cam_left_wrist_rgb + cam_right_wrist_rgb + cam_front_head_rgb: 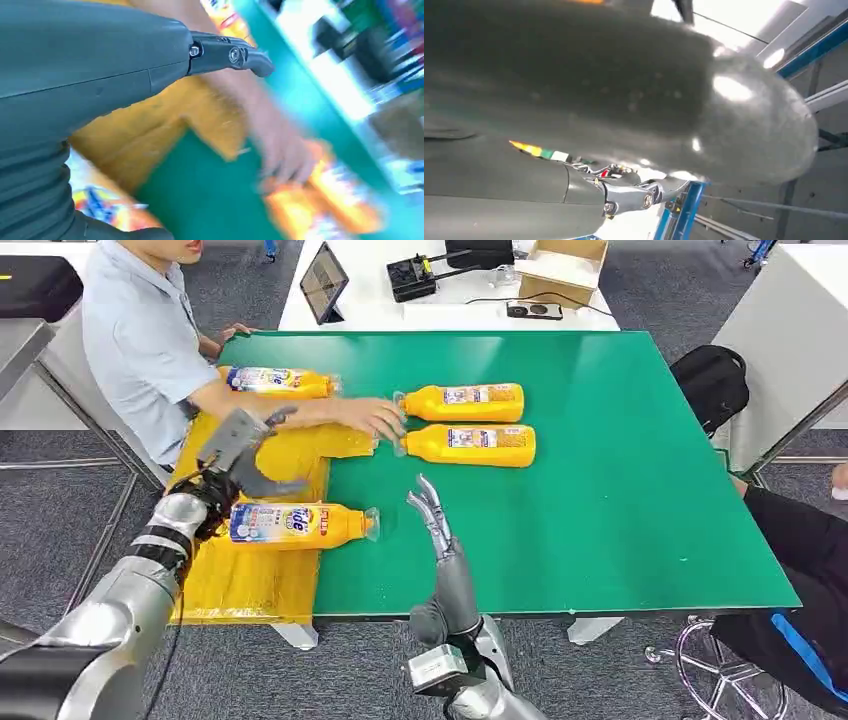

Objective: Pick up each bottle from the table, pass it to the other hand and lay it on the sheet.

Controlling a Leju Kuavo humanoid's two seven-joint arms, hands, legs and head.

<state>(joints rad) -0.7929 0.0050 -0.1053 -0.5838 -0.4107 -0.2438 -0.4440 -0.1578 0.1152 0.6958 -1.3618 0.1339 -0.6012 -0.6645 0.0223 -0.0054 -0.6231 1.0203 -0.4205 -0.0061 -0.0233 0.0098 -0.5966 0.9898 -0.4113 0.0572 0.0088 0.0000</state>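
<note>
Four orange bottles with blue-and-white labels lie on their sides. One bottle (300,525) rests on the near part of the yellow sheet (250,580); another (280,382) lies at the sheet's far end. Two more (465,402) (470,444) lie side by side on the green table (620,500). My left hand (240,455) hovers just above and behind the near bottle, fingers apart, holding nothing. The blurred left wrist view shows that bottle (100,210) below the hand. My right hand (432,515) stands over the table near its front edge, fingers stretched out and empty.
A person in a light blue shirt (140,330) sits at the table's far left; their hand (370,418) reaches across to the caps of the two bottles on the green. A white table behind holds a tablet (323,282) and a cardboard box (565,265). A black bag (712,385) sits at right.
</note>
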